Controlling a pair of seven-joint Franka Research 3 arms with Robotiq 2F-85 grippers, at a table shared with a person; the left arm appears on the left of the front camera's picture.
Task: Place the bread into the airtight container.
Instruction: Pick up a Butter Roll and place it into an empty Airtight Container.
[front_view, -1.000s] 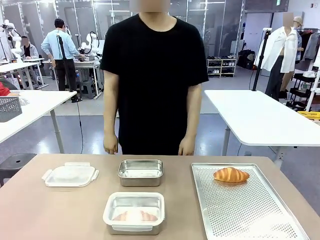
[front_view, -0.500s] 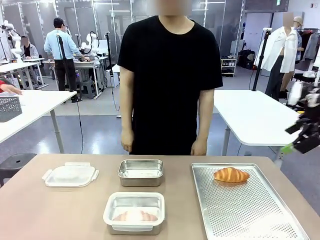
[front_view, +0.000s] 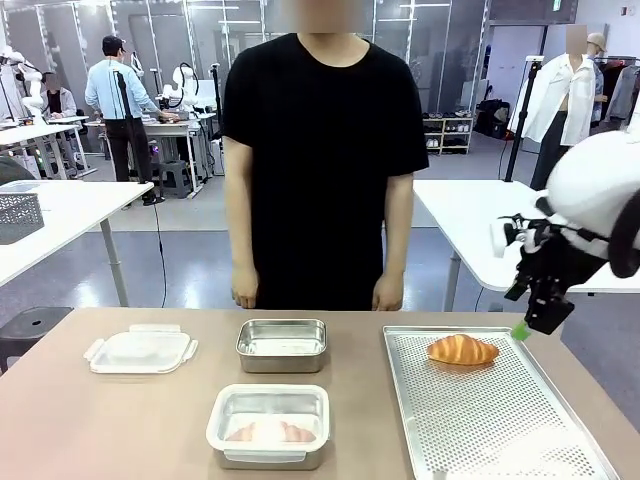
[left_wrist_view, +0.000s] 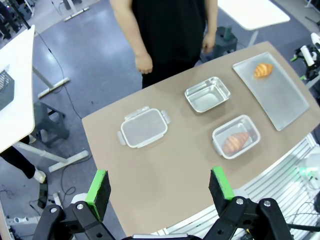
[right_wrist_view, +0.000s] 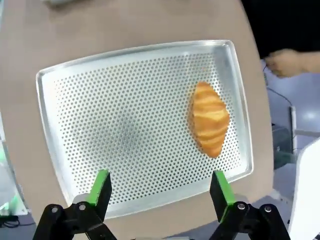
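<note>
A golden croissant, the bread (front_view: 461, 349) (right_wrist_view: 209, 118) (left_wrist_view: 263, 70), lies at the far end of a perforated metal tray (front_view: 500, 420) (right_wrist_view: 125, 125). An open steel container (front_view: 281, 345) (left_wrist_view: 207, 94) stands empty at mid-table. A nearer white-rimmed container (front_view: 268, 425) (left_wrist_view: 236, 136) holds another piece of bread. My right gripper (front_view: 525, 325) (right_wrist_view: 161, 189) hovers open above the tray's far right corner, apart from the bread. My left gripper (left_wrist_view: 159, 186) is open, high above the table's left side, holding nothing.
A clear plastic lid (front_view: 140, 351) (left_wrist_view: 144, 128) lies on the table's left part. A person in a black shirt (front_view: 320, 150) stands at the far edge with both hands hanging down. White tables stand behind.
My right arm has come in from the right and dropped toward the tray's far right corner. The person has shifted slightly sideways. The containers and bread have not moved.
</note>
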